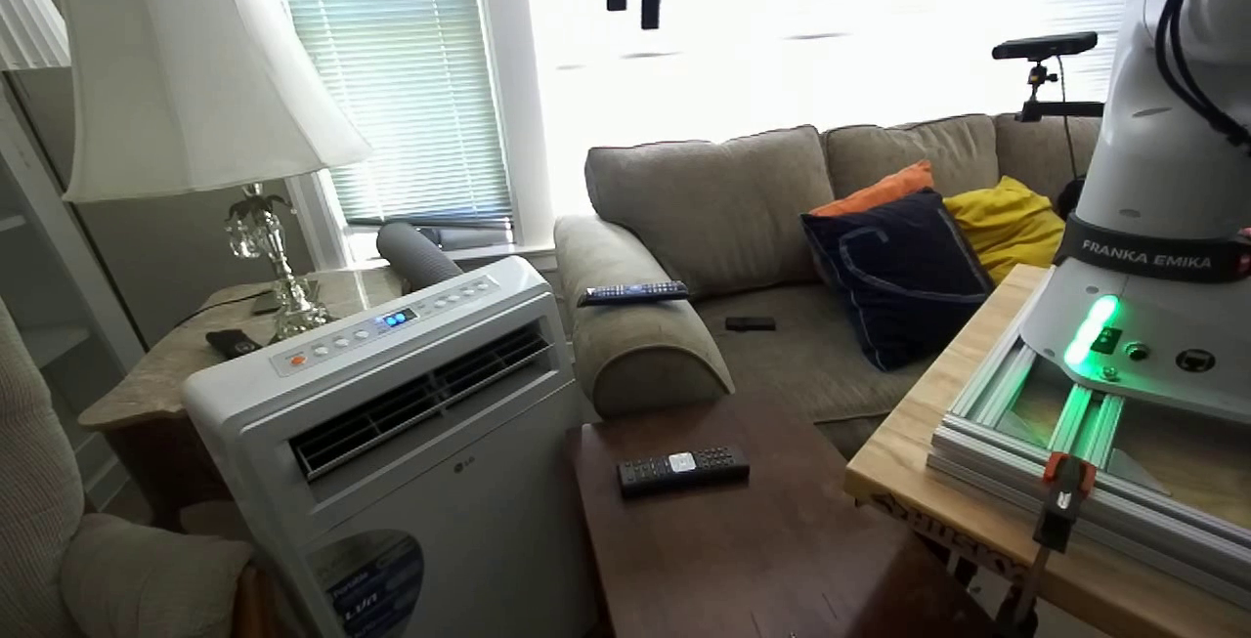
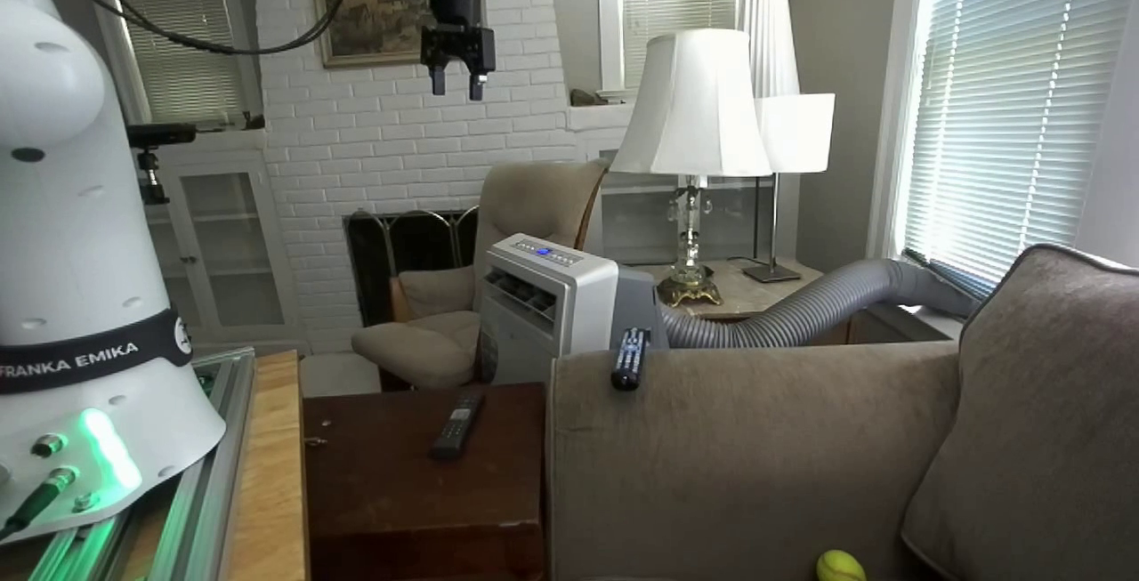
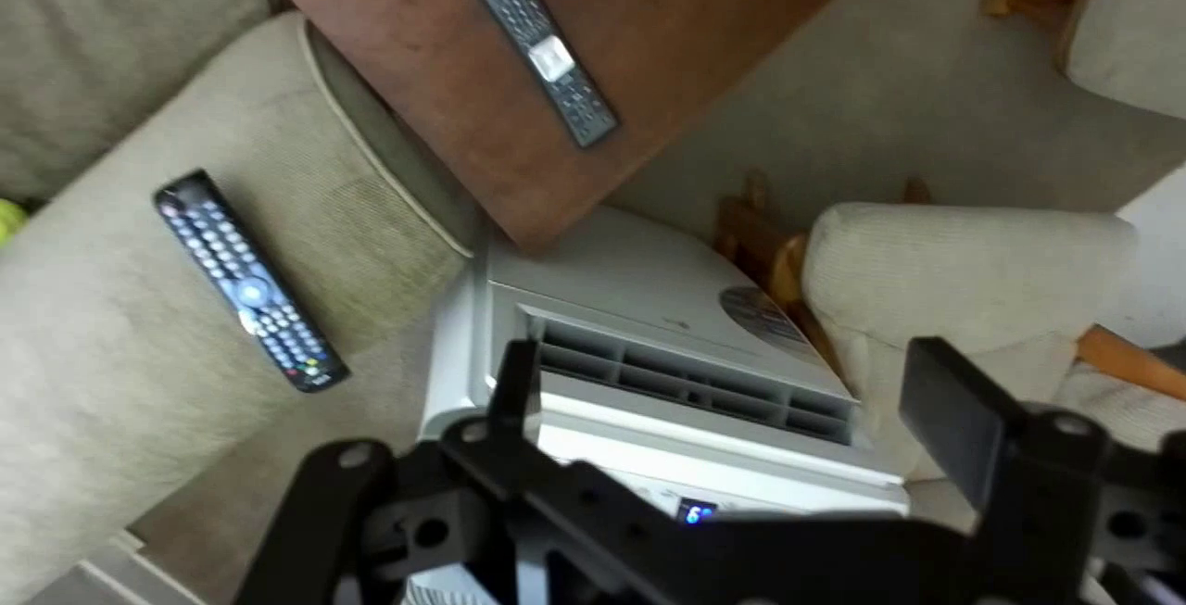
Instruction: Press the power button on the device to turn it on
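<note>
The device is a large white boxy portable air-conditioner, seen in both exterior views and below the gripper in the wrist view. Its top control strip has a row of small buttons and a lit blue display. A button with an orange mark sits at one end of the strip. My gripper is open and empty, pointing down, high above the device and apart from it. It also shows in an exterior view and the wrist view, where it hides much of the control strip.
A black remote lies on the brown wooden table. Another remote lies on the sofa arm. A large lamp stands behind the device, and a grey hose runs to the window. An armchair stands close by.
</note>
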`<state>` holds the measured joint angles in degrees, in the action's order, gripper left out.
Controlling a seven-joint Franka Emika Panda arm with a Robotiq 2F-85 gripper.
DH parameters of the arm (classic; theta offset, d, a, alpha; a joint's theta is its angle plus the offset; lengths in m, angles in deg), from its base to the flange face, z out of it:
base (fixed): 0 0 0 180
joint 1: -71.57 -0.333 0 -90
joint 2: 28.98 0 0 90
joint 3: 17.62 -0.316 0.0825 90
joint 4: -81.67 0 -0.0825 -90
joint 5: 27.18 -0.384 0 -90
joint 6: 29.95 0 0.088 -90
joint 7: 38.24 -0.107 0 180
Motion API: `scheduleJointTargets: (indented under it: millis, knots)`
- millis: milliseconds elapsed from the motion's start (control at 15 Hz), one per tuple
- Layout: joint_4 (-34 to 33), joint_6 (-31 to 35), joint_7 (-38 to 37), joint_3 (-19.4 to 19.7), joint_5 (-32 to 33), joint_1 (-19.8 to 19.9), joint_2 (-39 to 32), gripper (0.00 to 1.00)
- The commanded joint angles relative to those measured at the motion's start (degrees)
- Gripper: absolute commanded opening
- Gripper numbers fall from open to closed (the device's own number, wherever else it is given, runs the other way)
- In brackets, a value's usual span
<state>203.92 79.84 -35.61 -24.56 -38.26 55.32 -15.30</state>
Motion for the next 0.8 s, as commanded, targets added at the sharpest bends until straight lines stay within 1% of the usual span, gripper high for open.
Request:
scheduleJointTargets:
  millis: [0, 200, 267, 333, 400, 533, 733]
  knots:
    - [12.62, -1.16, -0.55, -1.45, 8.87, 3.9, 13.87, 1.0]
    - [20.48, -2.49, -0.91, -0.62, 12.07, 5.93, 23.21, 1.0]
    - [22.75, -2.0, -2.14, -0.48, 12.85, 6.89, 26.34, 1.0]
    - [25.78, 0.63, -4.22, -0.18, 12.21, 7.77, 29.42, 1.0]
    - [18.63, -2.2, -1.44, -0.41, 10.87, 6.64, 21.03, 1.0]
    - [22.52, -1.46, -2.48, -0.17, 10.96, 7.66, 25.92, 1.0]
    - [24.42, -0.83, -2.9, -0.19, 10.97, 7.79, 28.3, 1.0]
